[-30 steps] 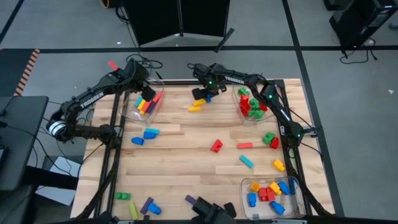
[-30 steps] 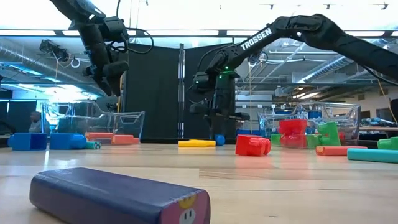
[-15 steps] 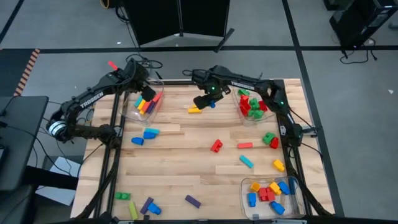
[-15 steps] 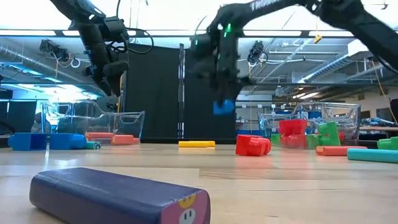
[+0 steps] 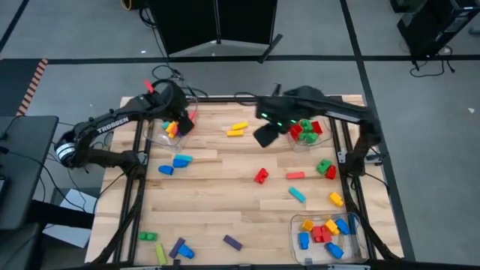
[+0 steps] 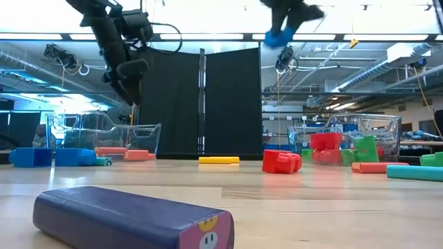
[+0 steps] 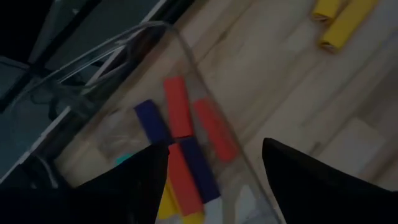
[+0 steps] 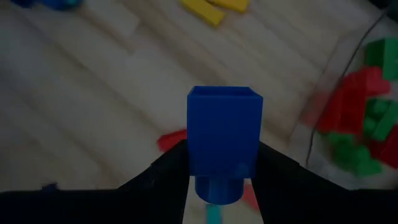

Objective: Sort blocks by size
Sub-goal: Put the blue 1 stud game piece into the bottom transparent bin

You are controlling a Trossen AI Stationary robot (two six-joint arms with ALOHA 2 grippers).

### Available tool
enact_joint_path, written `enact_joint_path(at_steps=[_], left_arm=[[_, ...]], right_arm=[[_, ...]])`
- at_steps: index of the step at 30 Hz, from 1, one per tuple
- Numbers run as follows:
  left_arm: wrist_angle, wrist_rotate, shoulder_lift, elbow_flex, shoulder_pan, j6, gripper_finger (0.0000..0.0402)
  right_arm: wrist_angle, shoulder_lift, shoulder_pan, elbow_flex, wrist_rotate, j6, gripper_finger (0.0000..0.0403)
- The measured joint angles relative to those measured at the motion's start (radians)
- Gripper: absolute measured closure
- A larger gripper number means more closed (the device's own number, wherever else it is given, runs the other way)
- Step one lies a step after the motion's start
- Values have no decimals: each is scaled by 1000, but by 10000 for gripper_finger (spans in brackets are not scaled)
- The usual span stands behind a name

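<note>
Right end effector (image 8: 217, 180): clamped on a small blue block (image 8: 222, 148), fingers pressed against its two sides; raised well above the counter (image 5: 225, 202), just left of the far-right bin. The low view shows the block high up (image 6: 277, 38), clear of everything on the surface, likely so it can be carried over other pieces.

Left end effector (image 7: 211, 180): fingers spread, nothing between them; hangs over the far-left bin (image 5: 171, 124). Judged to be waiting, or just rid of a piece.

Far-left bin, contents: long bars in red, blue and yellow (image 7: 180, 134), lying flat side by side. Appears reserved for the longest size.

Far-right bin (image 5: 306, 129): red and green chunky bricks, heaped. Appears to be a second size class.

Near-right bin (image 5: 328, 232): yellow, red and blue short pieces. The likeliest home for the carried block, judging by its stubby shape; not certain.

Unsorted, far centre: two yellow bars (image 5: 237, 130), touching, between the two far bins.

Unsorted, left: two blue pieces (image 5: 175, 163) near the left edge.

Unsorted, middle and right: red brick (image 5: 260, 175), a flat red bar (image 5: 295, 175), teal bar (image 5: 297, 194), yellow piece (image 5: 335, 199), green-and-red pair (image 5: 325, 168).

Unsorted, near edge: green, purple, blue and yellow pieces (image 5: 169, 247); a purple bar (image 6: 131, 218) closest to the low camera.

Progress: partial; many pieces not yet binned.
</note>
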Motion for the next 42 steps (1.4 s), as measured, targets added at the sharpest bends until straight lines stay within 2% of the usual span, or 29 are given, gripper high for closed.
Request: enact_joint_path(at_steps=[4,8,14,20,24,28,31,37,42], left_arm=[[0,-64,0,0,-105,-85,136],[0,-88,0,0,-181,-153,136],[-3,-91,0,0,-257,-178,136],[0,-90,0,1,-342,-181,136],[9,-82,0,1,-403,-176,136],[34,-80,0,1,-460,-176,136],[77,-78,0,1,-501,-176,136],[166,-78,0,1,-575,-176,136],[219,-78,0,1,-624,-176,136]], right_arm=[[-4,-117,126,-93,55,132,248],[-5,-244,278,-239,73,329,248],[3,-380,575,-465,74,787,247],[56,-387,888,-554,66,1220,247],[95,-340,1034,-563,66,1419,247],[124,-279,1124,-563,23,1519,247],[171,-231,1158,-563,-15,1524,247],[197,-150,1196,-563,-19,1501,247],[287,-133,1228,-605,-23,1500,247]])
